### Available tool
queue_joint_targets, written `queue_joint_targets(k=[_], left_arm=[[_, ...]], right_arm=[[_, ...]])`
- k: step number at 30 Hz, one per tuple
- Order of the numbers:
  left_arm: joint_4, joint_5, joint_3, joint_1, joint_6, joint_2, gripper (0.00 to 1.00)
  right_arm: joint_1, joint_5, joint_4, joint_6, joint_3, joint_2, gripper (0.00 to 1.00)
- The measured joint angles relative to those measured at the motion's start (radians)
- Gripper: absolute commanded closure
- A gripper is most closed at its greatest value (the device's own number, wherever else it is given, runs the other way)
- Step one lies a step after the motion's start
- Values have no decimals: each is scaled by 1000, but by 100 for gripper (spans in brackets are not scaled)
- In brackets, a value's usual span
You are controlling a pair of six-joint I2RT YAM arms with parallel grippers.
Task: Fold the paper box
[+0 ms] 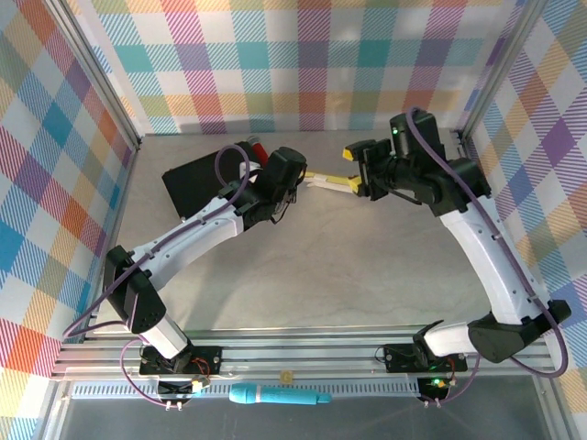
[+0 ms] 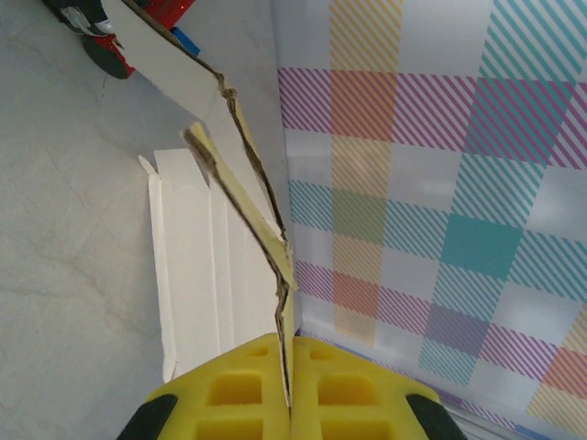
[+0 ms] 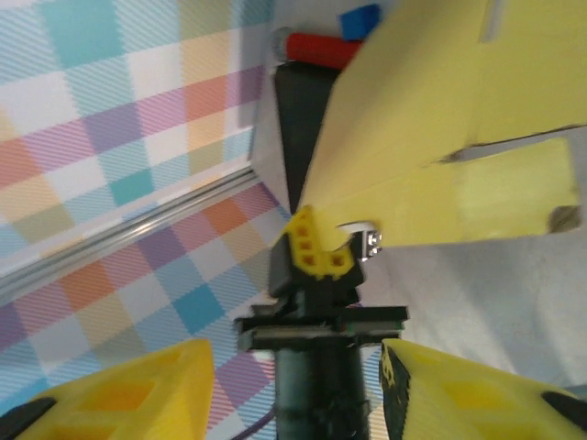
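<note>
Pinching the box (image 1: 323, 180) by a thin cardboard edge, the left hand (image 2: 286, 380) is closed tight on it at the far middle of the surface (image 1: 348, 266). The box sits between the 2 hands. One panel rises from the grip, bent along a crease, and a pale panel is held well above the surface. Just right of the box, the right hand (image 3: 292, 367) has its 2 fingers apart, gripping nothing. A black case (image 1: 197, 179) lies to the left, behind the left hand.
</note>
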Motion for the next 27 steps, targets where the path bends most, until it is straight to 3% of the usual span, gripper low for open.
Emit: queue_joint_targets(k=[3,8,12,18,27], left_arm=[[20,-3,-23,0,14,-6,100],[102,-6,-68,0,53,-13,100],[293,-3,-166,0,121,-29,100],[564,-3,-323,-21,258,-32,100],[797,-32,-408,-92,407,-33,100]], right_arm=[[-16,-74,-24,-40,92,45,44],[21,-142,-4,62,-64,46,41],[37,-161,24,227,-234,11,40],[33,-161,116,399,-289,-2,38],[10,-180,216,476,-364,5,40]])
